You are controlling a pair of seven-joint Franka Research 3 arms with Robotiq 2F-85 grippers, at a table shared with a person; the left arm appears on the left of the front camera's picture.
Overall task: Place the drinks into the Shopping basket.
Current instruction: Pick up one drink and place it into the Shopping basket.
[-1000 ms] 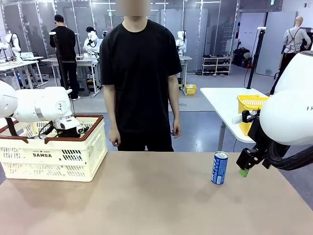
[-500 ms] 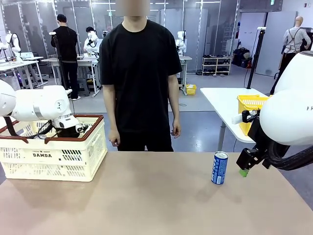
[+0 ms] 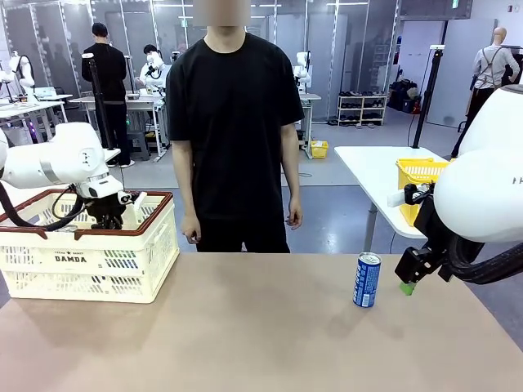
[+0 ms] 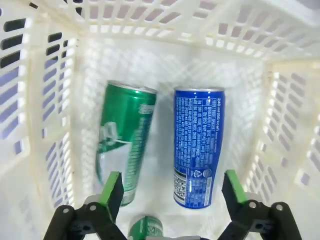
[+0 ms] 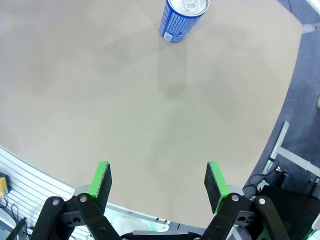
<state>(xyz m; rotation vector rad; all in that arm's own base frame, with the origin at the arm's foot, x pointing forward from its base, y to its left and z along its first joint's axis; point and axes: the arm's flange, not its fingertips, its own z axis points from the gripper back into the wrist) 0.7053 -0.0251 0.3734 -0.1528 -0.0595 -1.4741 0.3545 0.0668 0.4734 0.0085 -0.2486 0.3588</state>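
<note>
- Left gripper [image 4: 172, 182] has risen in the Shopping basket [image 3: 122, 269], fingers now spread above green can [image 4: 127, 140] and lying blue can [image 4: 199, 145].
- Right gripper [image 5: 160, 180] unmoved, fingers spread, near upright blue can [image 3: 367, 280].

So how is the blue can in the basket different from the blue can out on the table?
The blue can in the basket lies on its side inside the Shopping basket. The other blue can stands upright on the table. The basket one has a green can lying beside it, while the table one stands alone. Both are slim and blue, with white lettering and silver tops.
</note>
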